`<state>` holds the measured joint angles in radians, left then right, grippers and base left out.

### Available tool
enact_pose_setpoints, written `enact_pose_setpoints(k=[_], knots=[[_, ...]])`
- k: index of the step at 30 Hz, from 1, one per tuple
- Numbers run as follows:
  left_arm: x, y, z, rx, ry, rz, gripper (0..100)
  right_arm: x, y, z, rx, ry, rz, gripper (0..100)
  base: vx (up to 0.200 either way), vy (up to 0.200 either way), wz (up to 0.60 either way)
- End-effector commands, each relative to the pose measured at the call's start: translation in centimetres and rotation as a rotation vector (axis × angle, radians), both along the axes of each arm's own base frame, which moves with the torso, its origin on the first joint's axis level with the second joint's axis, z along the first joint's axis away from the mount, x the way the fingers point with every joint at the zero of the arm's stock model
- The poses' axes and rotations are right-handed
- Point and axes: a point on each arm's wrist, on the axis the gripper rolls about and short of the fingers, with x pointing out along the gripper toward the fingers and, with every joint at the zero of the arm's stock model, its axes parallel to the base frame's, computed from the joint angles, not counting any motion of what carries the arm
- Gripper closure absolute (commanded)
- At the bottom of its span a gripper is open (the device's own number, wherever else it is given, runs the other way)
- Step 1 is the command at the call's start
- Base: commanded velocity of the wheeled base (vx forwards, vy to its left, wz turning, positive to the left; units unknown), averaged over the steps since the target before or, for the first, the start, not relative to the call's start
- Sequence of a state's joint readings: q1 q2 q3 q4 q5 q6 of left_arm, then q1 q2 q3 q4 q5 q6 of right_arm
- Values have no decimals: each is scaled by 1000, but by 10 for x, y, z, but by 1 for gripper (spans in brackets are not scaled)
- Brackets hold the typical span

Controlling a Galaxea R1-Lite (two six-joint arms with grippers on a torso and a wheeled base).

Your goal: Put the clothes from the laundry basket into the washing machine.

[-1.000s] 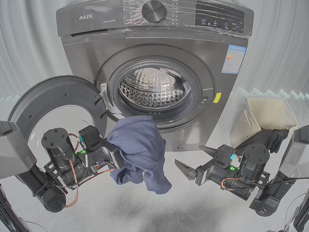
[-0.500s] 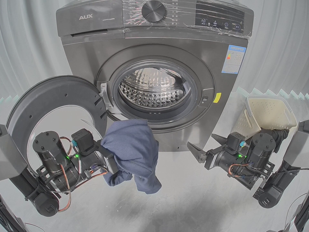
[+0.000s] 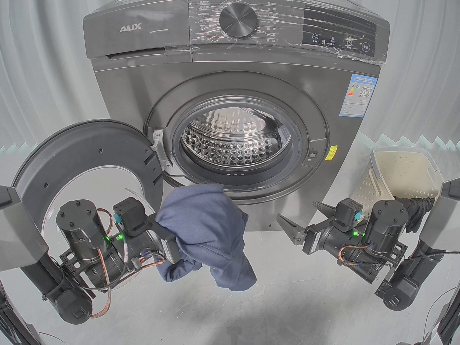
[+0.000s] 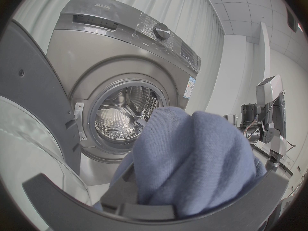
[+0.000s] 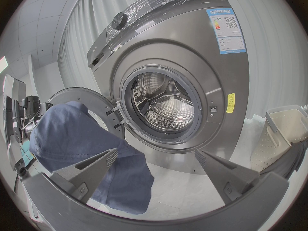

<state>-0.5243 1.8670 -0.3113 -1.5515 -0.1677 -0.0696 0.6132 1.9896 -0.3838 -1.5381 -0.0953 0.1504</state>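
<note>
We clamp the blue knitted garment (image 3: 211,226) in our left end effector (image 3: 168,247) below the open drum (image 3: 231,140) of the grey washing machine (image 3: 129,87), ready for loading; our right end effector (image 3: 298,212) gapes empty.

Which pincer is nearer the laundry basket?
Right. The right pincer hangs open near the laundry basket; the left pincer, shut on the blue garment, is by the door.

I have the left arm's black gripper (image 3: 168,243) at 8 o'clock in the head view, wrist aimed toward 3 o'clock and clamped on a blue-grey knit garment (image 3: 206,226) that drapes over it. The right arm's black gripper (image 3: 299,212) sits at 4 o'clock, aimed toward 10 o'clock, its two wedge fingers (image 5: 96,167) spread wide apart.
</note>
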Motion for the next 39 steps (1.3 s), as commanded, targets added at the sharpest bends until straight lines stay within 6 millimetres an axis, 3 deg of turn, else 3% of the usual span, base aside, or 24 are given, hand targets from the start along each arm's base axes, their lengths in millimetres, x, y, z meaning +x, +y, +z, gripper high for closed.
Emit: enact_pose_setpoints(k=[1,4,21,27,39], knots=[[0,-4,-7,14,22,-12,100,0,1,-2,-4,6,2,0,200,0,0],[-1,-8,-9,19,30,-24,100,0,1,-2,-3,7,2,0,200,0,0],[-1,-8,-9,16,26,-24,100,-1,3,-6,-11,18,10,0,0,0,0],[0,-8,-8,14,22,-24,100,0,3,-6,-10,17,8,0,0,-200,0],[1,-9,-12,24,34,-25,100,-1,3,-6,-11,20,10,0,0,0,0]])
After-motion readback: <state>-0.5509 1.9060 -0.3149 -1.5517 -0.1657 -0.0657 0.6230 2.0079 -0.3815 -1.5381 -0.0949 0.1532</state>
